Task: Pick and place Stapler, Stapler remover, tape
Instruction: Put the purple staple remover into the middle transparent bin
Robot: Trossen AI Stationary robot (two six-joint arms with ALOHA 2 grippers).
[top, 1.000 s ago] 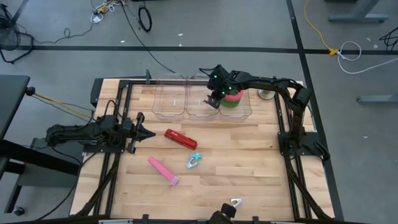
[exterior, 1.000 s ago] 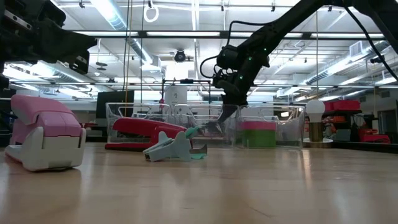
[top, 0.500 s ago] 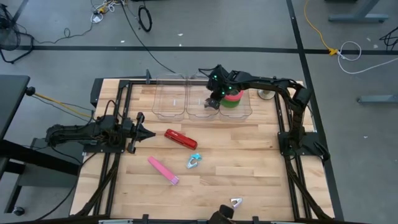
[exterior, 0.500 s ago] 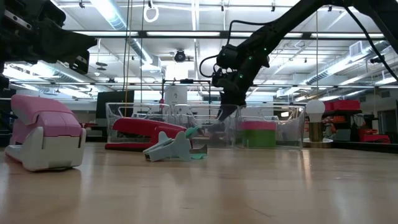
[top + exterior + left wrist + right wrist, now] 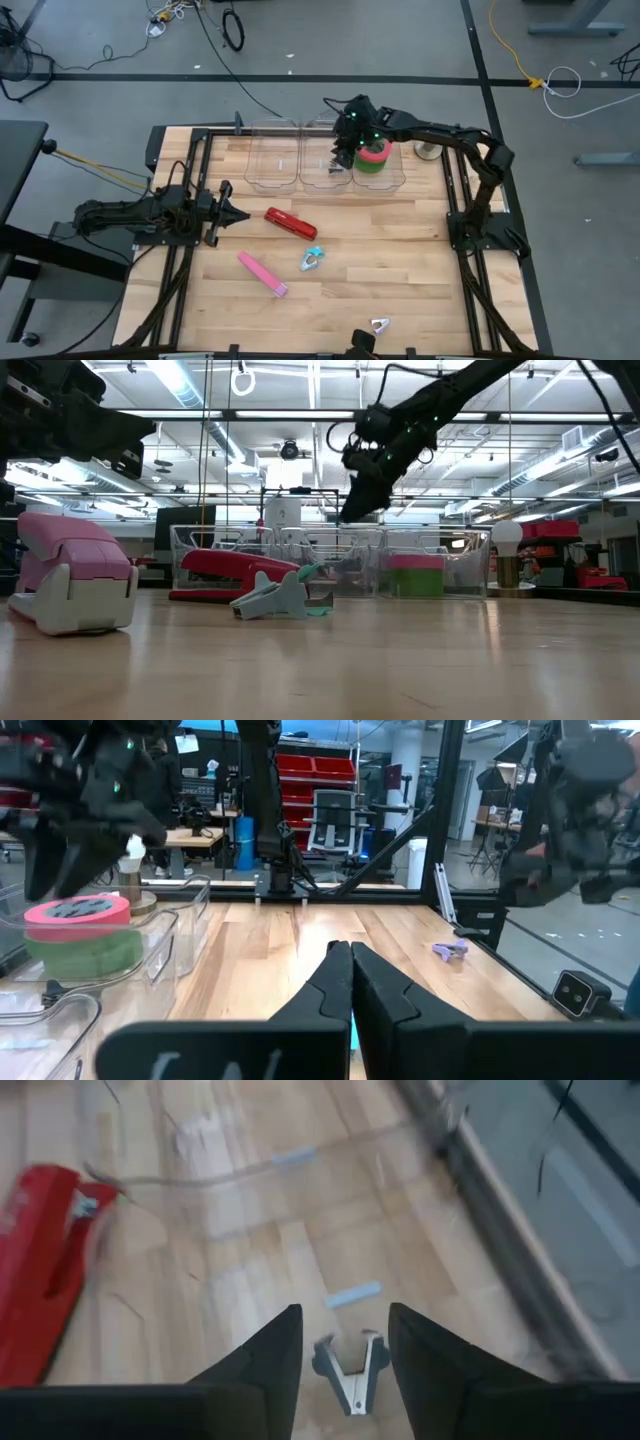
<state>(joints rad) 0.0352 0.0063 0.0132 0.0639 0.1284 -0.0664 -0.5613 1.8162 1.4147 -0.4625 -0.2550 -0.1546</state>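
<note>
Your right pincer (image 5: pixel 344 160) hangs over the middle one of the clear bins (image 5: pixel 325 172) at the far edge of the surface (image 5: pixel 400 260), its fingers apart with nothing between them. Directly beneath it, on the bin floor, lies a grey staple remover (image 5: pixel 349 1371), seen between the fingers in the right wrist view and touching neither. Just beside the pincer, in the next bin toward the right arm's base, the tape (image 5: pixel 373 155) sits as a red roll stacked on a green one.

Your left pincer (image 5: pixel 232 215) is held high over the left side of the surface with its fingers pressed together, pointing toward the middle.

The relation that matters next, as I judge it, is what remains outside the bins. The red stapler (image 5: pixel 290 223) lies just ahead of the left pincer's tip, its long axis slanting away from the bins. A little past it are the pink stapler (image 5: pixel 263 273), slanted much the same way, and a teal staple remover (image 5: pixel 311 260). Farther still, at the near edge of the surface, sits another small remover (image 5: pixel 380 325).

All of these lie well apart from your right pincer, on the side away from the bins; the left arm is plainly nearer the red stapler.
</note>
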